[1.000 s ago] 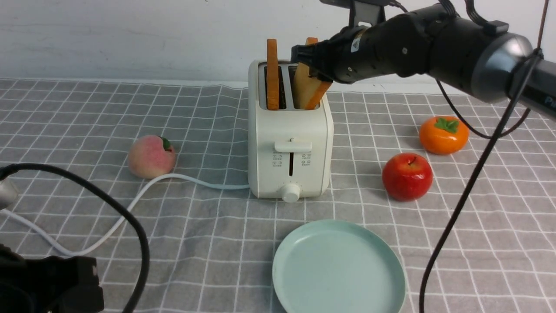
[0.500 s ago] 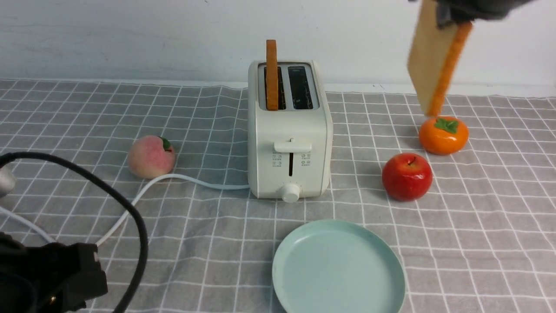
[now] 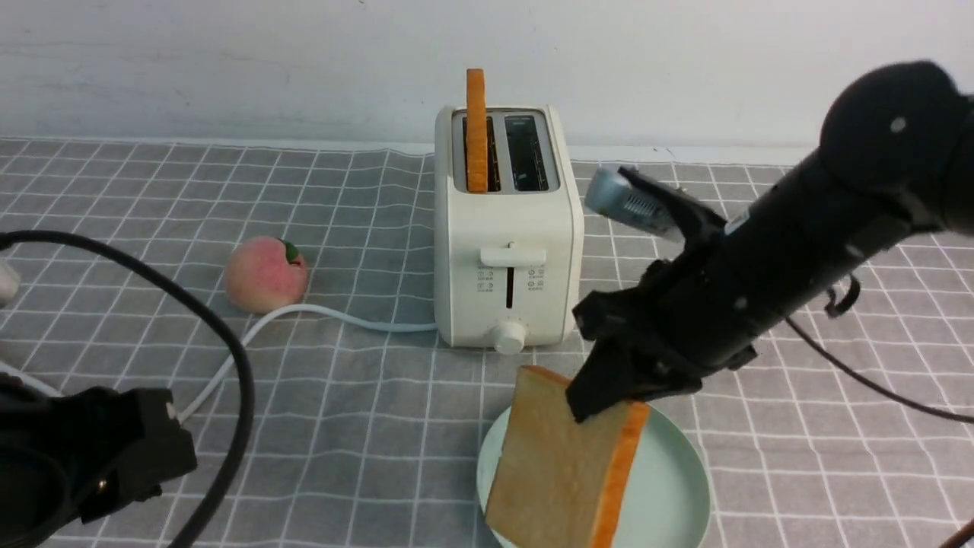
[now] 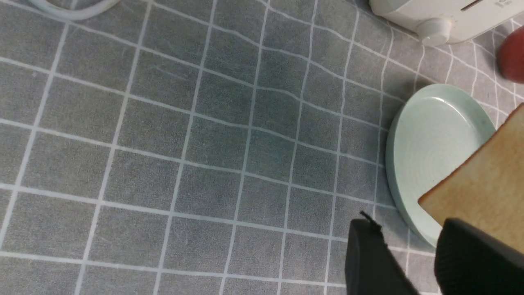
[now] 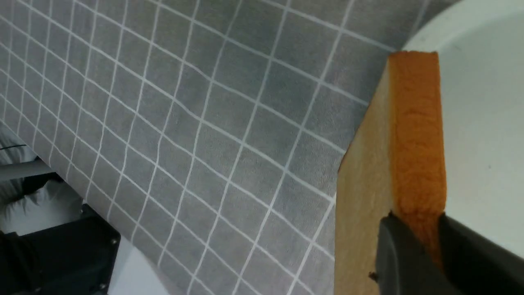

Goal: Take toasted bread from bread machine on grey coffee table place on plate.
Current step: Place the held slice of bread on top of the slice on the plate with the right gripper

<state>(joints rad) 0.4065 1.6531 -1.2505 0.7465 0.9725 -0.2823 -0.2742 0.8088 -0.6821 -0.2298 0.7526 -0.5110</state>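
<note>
Toasted bread (image 3: 555, 464) hung over plate (image 3: 685, 472) nr front edge of desk (image 3: 342, 426). Right gripper (image 3: 601, 399) pinched its top crust, prob. so btm lands first. Left gripper (image 4: 409, 246) spread, idle.

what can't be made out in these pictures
- Front view: the lower edge of the held toast runs off the frame bottom, so contact with the plate is unclear.
- Left wrist view: the red apple is cut by the frame edge; in front view the right arm hides it.
- Front view: the bread machine markings are too small to read.
</note>
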